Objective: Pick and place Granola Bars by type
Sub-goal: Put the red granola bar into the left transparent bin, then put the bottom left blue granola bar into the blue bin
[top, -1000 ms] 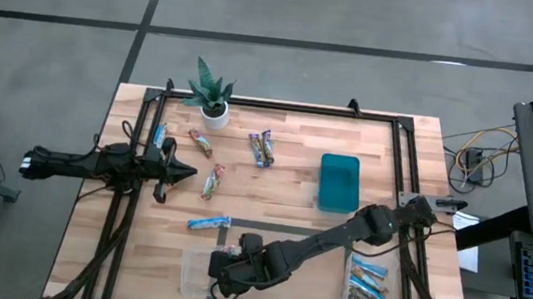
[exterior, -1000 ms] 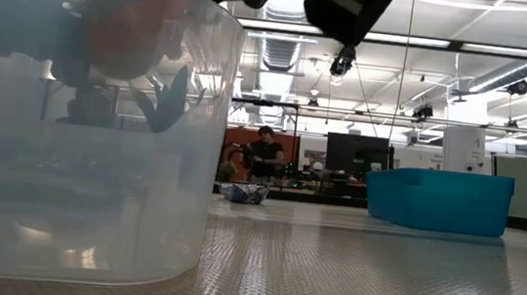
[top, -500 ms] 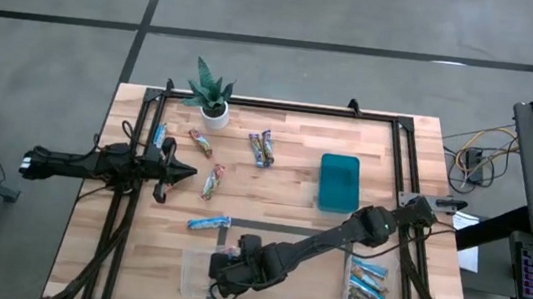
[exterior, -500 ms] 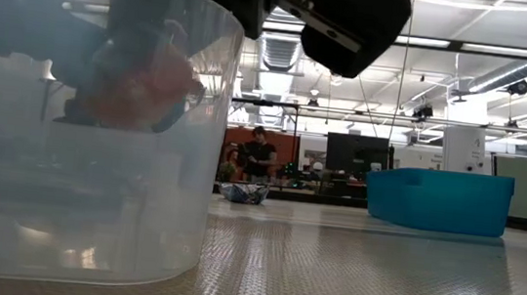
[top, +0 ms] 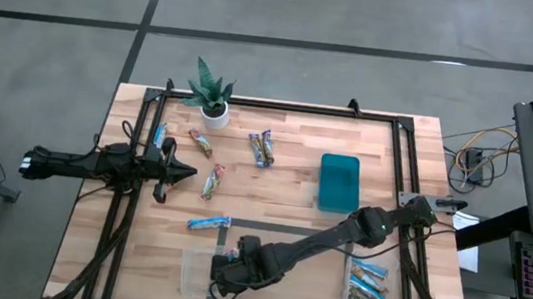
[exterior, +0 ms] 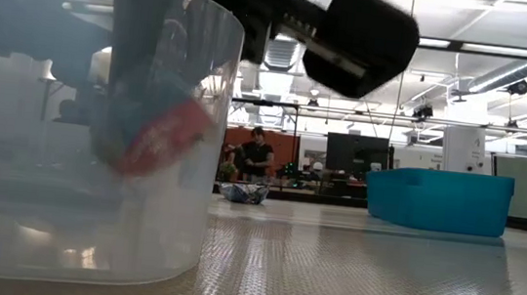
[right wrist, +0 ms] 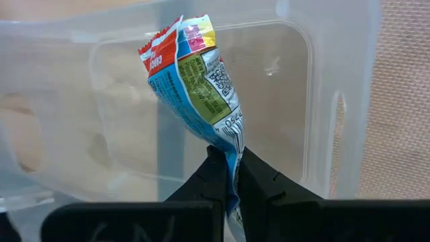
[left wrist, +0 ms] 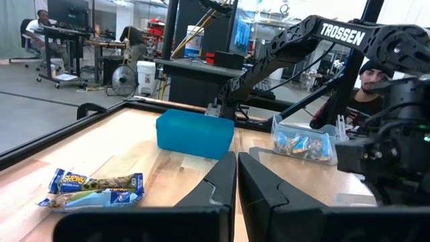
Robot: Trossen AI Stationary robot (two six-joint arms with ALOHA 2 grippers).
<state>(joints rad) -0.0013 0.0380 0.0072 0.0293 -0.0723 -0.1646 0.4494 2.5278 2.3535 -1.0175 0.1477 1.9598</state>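
I see the right pincer [right wrist: 227, 176] clamped on a crinkled blue-and-red wrapped granola bar [right wrist: 193, 81]. The bar hangs inside the clear plastic tub [right wrist: 336, 101]. Left pincer [left wrist: 236, 176] closed, empty, over the worktop [top: 287, 187].

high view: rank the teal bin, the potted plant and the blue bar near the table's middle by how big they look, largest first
1. teal bin
2. potted plant, close to the bin in spread, so that order is unsure
3. blue bar, clearly smallest

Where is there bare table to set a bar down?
Free: bare wood between the teal rectangular bin and the loose multicoloured wrapped bars. Crowded: around the potted plant and left gripper, and where the right gripper holds a bar over the clear plastic tub.
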